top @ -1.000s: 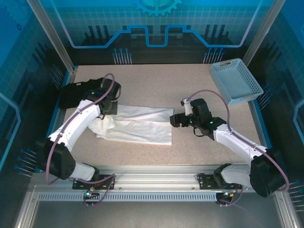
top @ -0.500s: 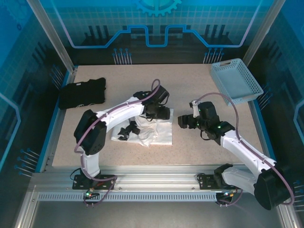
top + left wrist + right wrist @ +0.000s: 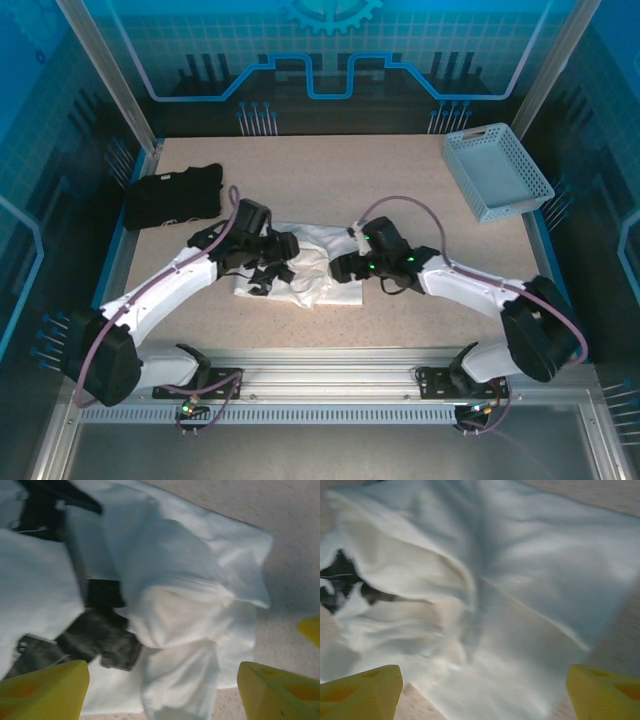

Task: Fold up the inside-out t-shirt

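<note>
From the top camera, I see the inside-out t-shirt [image 3: 335, 293] as a short, rumpled bundle. The black garment [image 3: 170, 197] lies well apart off its far-left corner, and the blue basket [image 3: 497, 172] well apart off its far-right side. The left gripper [image 3: 284, 247] hangs over the shirt's left half and the right gripper [image 3: 345, 268] over its right edge, so they sit near each other. My first worry is that the two wrists clash if both reach for the shirt's middle together. Dark shapes [image 3: 262, 278] lie on the shirt's left part; I can't tell what they are.

On the left wrist camera, the yellow fingertips [image 3: 45, 690] stand wide apart with nothing between them, and the cloth is below them rather than pinched. The shirt is heaped here, with a loose lobe hanging toward the jaws. Closing now could catch only that top layer and drag the stack out of shape. The dark piece [image 3: 100, 640] could also end up folded inside.

On the right wrist camera, the fingertips [image 3: 360, 690] are also spread wide and empty, above a smoother panel of the shirt [image 3: 535, 580]. A ridge runs across that panel. If I fold over it without flattening first, I judge the crease will set crooked.
</note>
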Motion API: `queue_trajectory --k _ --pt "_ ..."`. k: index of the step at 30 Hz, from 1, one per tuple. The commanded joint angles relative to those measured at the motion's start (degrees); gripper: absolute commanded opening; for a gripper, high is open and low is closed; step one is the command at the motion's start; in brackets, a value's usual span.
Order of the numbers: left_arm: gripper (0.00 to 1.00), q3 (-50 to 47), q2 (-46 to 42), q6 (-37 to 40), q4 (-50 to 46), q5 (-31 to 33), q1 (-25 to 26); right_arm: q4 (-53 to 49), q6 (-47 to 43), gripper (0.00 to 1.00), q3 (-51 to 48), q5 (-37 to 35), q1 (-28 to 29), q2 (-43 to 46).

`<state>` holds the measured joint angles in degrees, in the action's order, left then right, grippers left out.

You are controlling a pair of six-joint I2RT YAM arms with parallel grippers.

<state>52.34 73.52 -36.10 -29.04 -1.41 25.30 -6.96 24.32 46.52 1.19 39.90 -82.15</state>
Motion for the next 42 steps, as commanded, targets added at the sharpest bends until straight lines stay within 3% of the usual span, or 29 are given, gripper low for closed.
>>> queue_trajectory --k 1,5,8,12,17,21,26,32,37,42 --pt "0.79 -0.15 4.09 -0.41 6.24 -5.87 -2.23 4.52 3.10 0.86 3.34 1.22 3.40 -4.46" --pt "0.78 5.22 14.63 0.09 7.69 -9.40 -2.54 4.40 3.80 0.86 7.20 -2.02 4.84 -10.44" --pt "0.74 8.30 20.69 -1.08 10.49 -12.85 -2.54 4.04 4.16 0.86 5.94 -4.86 4.27 -9.36" --pt "0.67 15.42 27.44 -4.77 14.53 -19.84 0.27 2.44 4.16 0.86 1.23 -6.79 0.77 -2.20" --pt "0.66 30.09 38.90 -11.20 20.42 -27.72 4.21 1.03 4.60 0.86 -5.12 -8.48 -5.08 8.58" --pt "0.71 39.96 44.69 -7.55 14.37 -26.65 3.96 -0.66 4.21 0.86 -8.17 -8.99 -7.12 14.99" --pt "0.74 33.04 37.54 -4.41 12.99 -24.56 1.54 -0.11 5.42 0.86 -10.34 -7.11 -6.78 15.08" --pt "0.75 11.06 18.76 -2.18 13.84 -19.97 1.60 1.07 7.03 0.86 -8.20 -3.03 -7.16 9.35" --pt "0.74 -0.85 9.34 -1.16 14.99 -12.62 9.23 -0.16 7.46 0.80 -2.46 2.85 -11.32 0.94" --pt "0.70 -6.28 6.36 0.36 17.95 -3.46 18.36 -2.52 6.63 0.59 7.08 8.17 -14.41 -10.08"
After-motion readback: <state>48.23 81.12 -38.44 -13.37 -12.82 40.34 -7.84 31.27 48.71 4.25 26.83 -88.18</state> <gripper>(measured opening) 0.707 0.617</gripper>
